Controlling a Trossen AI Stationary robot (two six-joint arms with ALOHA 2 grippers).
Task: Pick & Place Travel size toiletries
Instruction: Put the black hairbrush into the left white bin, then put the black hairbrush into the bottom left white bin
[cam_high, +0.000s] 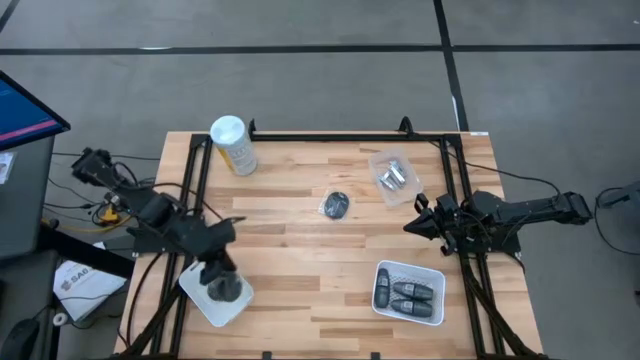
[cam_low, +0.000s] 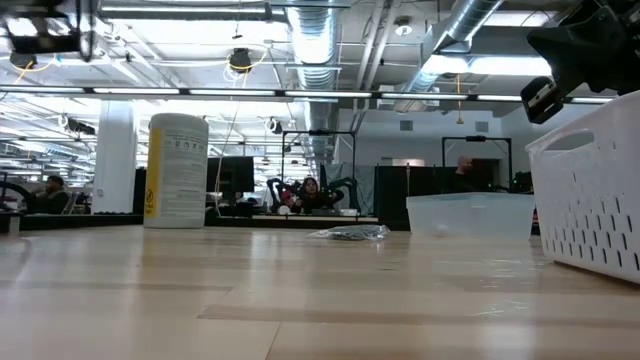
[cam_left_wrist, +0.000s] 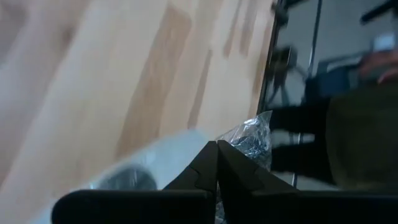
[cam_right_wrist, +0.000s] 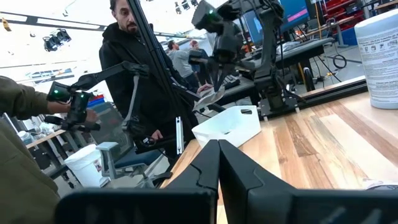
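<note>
My left gripper (cam_high: 217, 272) (cam_left_wrist: 216, 144) hangs over a white tray (cam_high: 200, 305) (cam_right_wrist: 227, 126) at the near left, shut on a crinkled clear bag (cam_left_wrist: 250, 138) (cam_right_wrist: 209, 96) with shiny pieces inside. A dark round piece (cam_left_wrist: 124, 180) lies in that tray. At the near right a white basket (cam_high: 409, 292) holds dark grey capsules (cam_high: 412, 292). On the table lie a bagged dark disc (cam_high: 336, 205) and a clear plastic bin of silver pieces (cam_high: 392, 175). My right gripper (cam_high: 408, 228) (cam_right_wrist: 217, 144) waits shut and empty at the right. My left gripper pinches the clear bag by its crumpled upper edge (cam_left_wrist: 231, 142) between the free ends of its two shut fingers, which slant downward. The bag hangs below the fingers (cam_right_wrist: 209, 96), lifted clear of the white tray underneath.
A tall pale-yellow canister with a white lid (cam_high: 233, 145) (cam_low: 176, 170) lies at the far left of the table. Black frame rails (cam_high: 330, 135) run along the far edge and both sides. People stand beyond the table's left side (cam_right_wrist: 134, 56). Bare wood lies in the middle.
</note>
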